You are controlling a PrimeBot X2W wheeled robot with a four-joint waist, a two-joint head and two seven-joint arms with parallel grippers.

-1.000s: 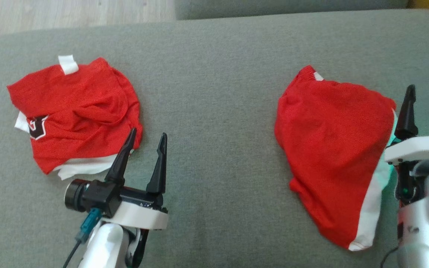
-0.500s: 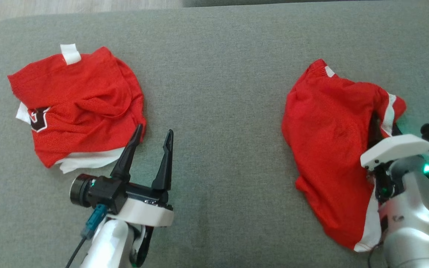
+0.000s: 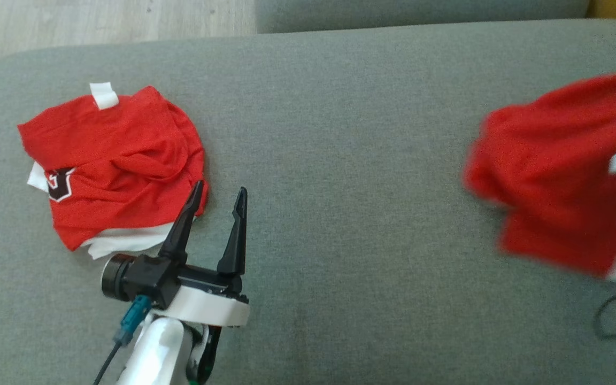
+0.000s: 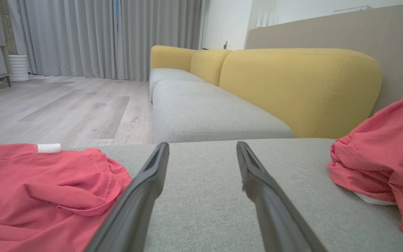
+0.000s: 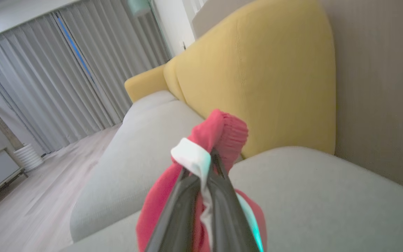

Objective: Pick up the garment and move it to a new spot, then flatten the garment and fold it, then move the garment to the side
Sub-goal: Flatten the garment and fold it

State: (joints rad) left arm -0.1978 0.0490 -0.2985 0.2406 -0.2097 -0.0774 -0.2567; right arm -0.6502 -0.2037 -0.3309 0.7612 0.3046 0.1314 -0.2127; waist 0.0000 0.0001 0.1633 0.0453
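Nearest the robot, the left claw hovers low over the grey sofa seat. Its two dark fingers are spread wide and hold nothing. Just beyond its left fingertip lies a second red garment, crumpled on the seat, with a white hem showing along its near edge, a dark logo on its left side and a white tag at its far edge.

Off to the robot's right, the right claw is clamped tight on the red garment. A ribbed red edge and a strip of white trim bunch up between and above its fingertips. In the head view this red garment is blurred, near the right edge of the seat and well apart from the other one. In the left wrist view it hangs in folds low over the seat; whether its bottom touches cannot be told.

Behind the seat stands a yellow backrest. Farther off are a pale wooden floor and grey curtains.
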